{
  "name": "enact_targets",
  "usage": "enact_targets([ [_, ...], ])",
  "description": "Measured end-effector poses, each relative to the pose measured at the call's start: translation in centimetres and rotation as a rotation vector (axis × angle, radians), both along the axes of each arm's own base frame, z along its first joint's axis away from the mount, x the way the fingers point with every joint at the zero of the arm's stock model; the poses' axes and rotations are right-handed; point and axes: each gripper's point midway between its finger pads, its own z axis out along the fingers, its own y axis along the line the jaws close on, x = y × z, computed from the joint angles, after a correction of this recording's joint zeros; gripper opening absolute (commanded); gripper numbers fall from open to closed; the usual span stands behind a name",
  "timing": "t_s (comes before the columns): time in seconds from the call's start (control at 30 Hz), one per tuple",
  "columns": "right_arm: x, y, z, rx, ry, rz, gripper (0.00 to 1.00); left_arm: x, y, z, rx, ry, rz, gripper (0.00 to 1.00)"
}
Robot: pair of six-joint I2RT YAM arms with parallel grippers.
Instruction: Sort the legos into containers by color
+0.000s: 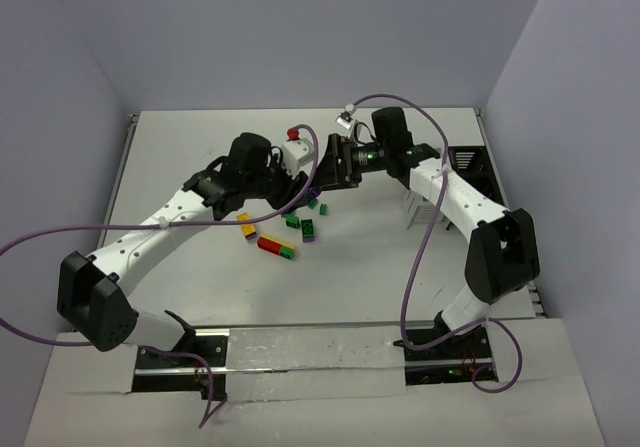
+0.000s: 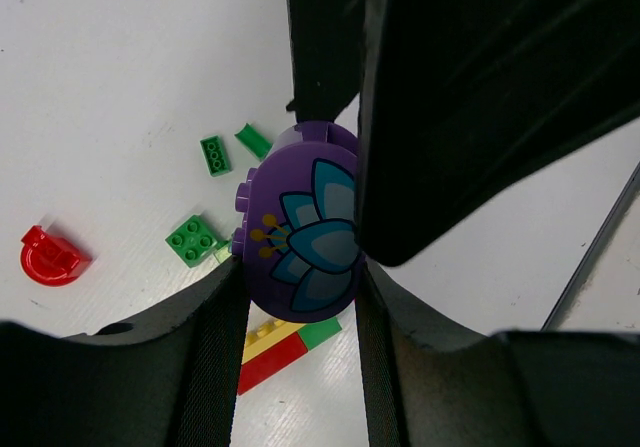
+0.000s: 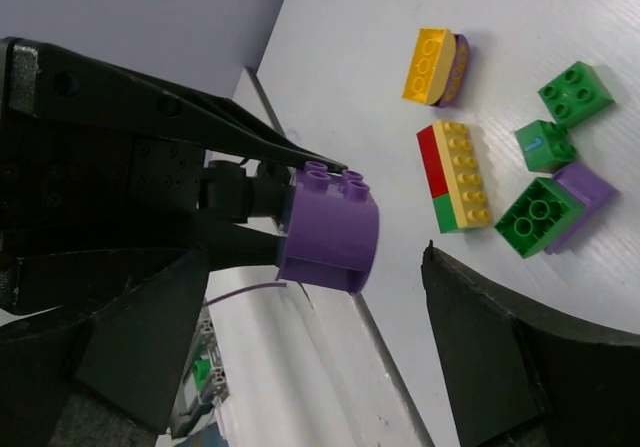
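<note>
Purple, with a lotus printed on its rounded face, one brick (image 2: 300,229) is clamped above the tabletop (image 2: 100,87) by the left gripper (image 2: 300,302), whose fingers (image 2: 215,337) are closed partway against its sides. We see the right gripper (image 3: 315,267) facing it, fingers (image 3: 500,337) spread wide to either side of the brick and holding nothing. Loose on the tabletop below lie green bricks (image 2: 193,239), a red curved piece (image 2: 50,257) and a yellow, red and green stack (image 3: 455,177), while the white slatted box (image 1: 412,210) and black tray (image 1: 470,162) stand beside the right arm.
</note>
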Motion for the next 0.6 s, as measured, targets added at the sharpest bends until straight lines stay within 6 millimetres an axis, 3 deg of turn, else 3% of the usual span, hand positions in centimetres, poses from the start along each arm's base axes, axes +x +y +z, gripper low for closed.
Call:
enact_targets([
  [0.03, -0.2, 0.2, 0.1, 0.005, -0.001, 0.011, 0.79, 0.0, 0.0, 0.0, 0.0, 0.0, -0.001, 0.0],
  [0.07, -0.5, 0.4, 0.1, 0.008, -0.001, 0.021, 0.78, 0.0, 0.0, 0.0, 0.0, 0.0, -0.002, 0.0],
  [0.3, -0.7, 1.1, -0.9, 0.013, 0.043, 0.049, 0.45, -0.2, -0.2, 0.0, -0.001, -0.001, -0.007, 0.0],
  [0.37, -0.7, 1.2, -1.2, 0.014, 0.066, 0.05, 0.23, -0.2, -0.1, 0.0, 0.002, -0.003, -0.006, 0.0],
  [0.43, -0.7, 1.3, -1.3, 0.013, 0.084, 0.041, 0.03, -0.2, -0.1, -0.1, 0.009, -0.005, -0.004, 0.14],
  [0.47, -0.7, 1.3, -1.2, 0.015, 0.089, 0.041, 0.0, -0.2, -0.1, -0.1, 0.012, -0.007, -0.003, 0.27],
  [0.53, -0.7, 1.3, -1.2, 0.016, 0.087, 0.046, 0.0, -0.2, -0.1, -0.1, 0.014, -0.008, -0.003, 0.69],
  [0.6, -0.6, 1.1, -1.3, 0.014, 0.077, 0.045, 0.0, -0.1, 0.0, -0.1, 0.017, -0.011, 0.003, 0.95],
])
